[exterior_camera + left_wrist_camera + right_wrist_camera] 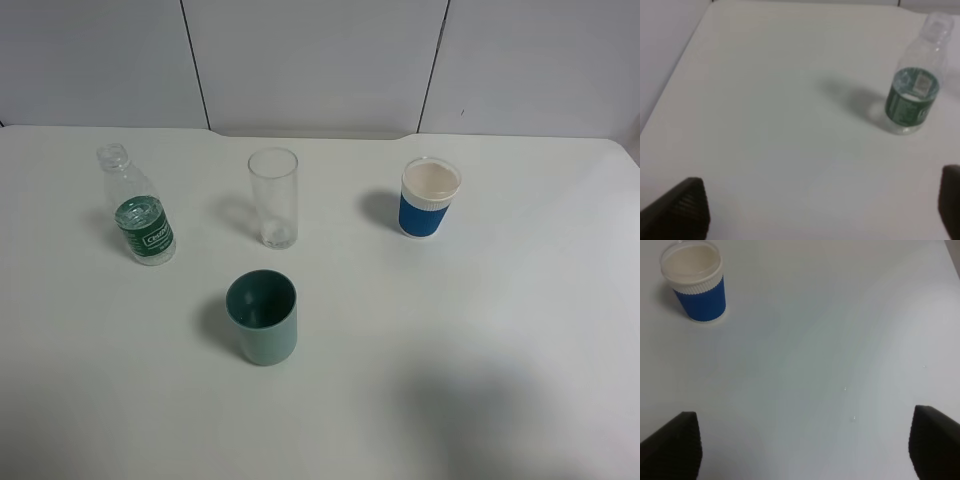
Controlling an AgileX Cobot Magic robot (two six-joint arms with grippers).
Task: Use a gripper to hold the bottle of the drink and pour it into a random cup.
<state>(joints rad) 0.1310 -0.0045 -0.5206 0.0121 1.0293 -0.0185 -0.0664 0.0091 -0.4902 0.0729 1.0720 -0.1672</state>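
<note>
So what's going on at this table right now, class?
Nothing is being handled yet. The bottle stands upright and uncapped on the white table, apart from the clear glass, the blue paper cup and the teal cup. Both wrist views show wide-open jaws over bare tabletop, the left gripper facing the bottle. No pouring has begun.

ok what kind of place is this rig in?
Probably a lab or test bench, not a home: a bare white table against plain white wall panels, with only staged props laid out, a bottle, a clear glass and two cups.
</note>
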